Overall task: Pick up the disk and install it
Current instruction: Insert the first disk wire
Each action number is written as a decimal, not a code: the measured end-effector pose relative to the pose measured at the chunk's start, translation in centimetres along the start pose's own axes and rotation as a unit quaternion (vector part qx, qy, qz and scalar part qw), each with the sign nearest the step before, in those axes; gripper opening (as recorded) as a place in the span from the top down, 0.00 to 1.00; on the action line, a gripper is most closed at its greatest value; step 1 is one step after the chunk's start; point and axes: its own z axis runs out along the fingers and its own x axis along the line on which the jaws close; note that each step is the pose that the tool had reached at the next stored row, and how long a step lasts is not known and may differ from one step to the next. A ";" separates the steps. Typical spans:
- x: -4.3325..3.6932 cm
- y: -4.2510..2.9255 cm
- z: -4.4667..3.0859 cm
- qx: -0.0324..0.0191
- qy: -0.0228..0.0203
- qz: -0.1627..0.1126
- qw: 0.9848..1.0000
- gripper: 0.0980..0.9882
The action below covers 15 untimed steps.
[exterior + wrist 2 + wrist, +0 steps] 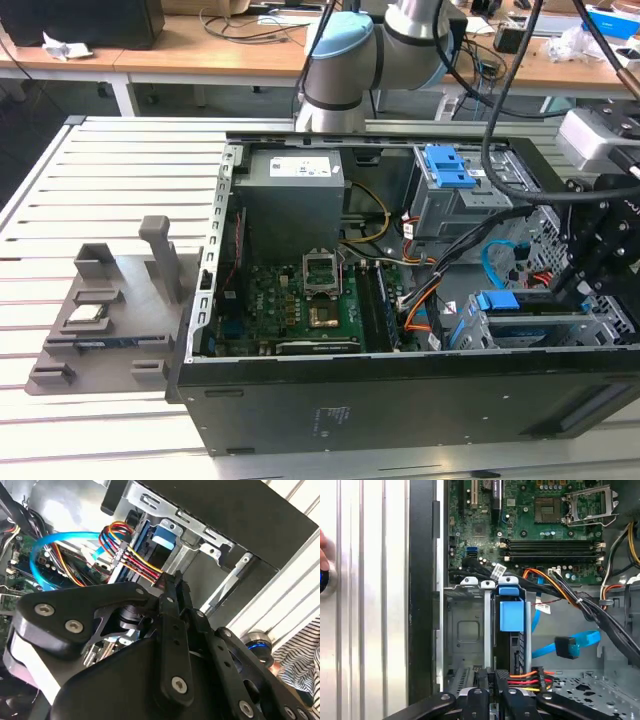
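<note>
The disk (511,615) stands on edge in the metal drive cage (465,630) at the front of the open computer case, with its blue plastic tab facing the motherboard. In the exterior view the disk (520,305) sits in the cage at the exterior view's right. My gripper (572,283) hangs just over the cage's far end. In both wrist views its black fingers (492,677) are drawn together with no gap, their tips (172,582) right beside the connector of coloured wires (142,565) at the disk's end. Nothing shows between the fingers.
The motherboard (310,300), a grey power-supply box (295,190) and an upper bay with blue tabs (450,165) fill the case. Blue and orange cables (570,645) run close to the cage. A grey fixture (105,320) lies at the exterior view's left. A person's hand (323,560) rests by the case.
</note>
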 end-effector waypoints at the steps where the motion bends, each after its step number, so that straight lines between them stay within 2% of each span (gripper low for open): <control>1: -1.85 0.03 0.06 0.000 0.000 0.000 1.000 0.92; 2: -3.06 0.04 0.09 0.000 0.000 0.000 1.000 0.92; 6: -3.06 -0.18 0.23 0.000 0.000 0.002 1.000 0.92; 8: -3.07 -0.29 0.33 0.000 0.002 0.010 1.000 0.92; 15: -3.08 -0.35 0.64 -0.001 0.003 0.016 1.000 0.92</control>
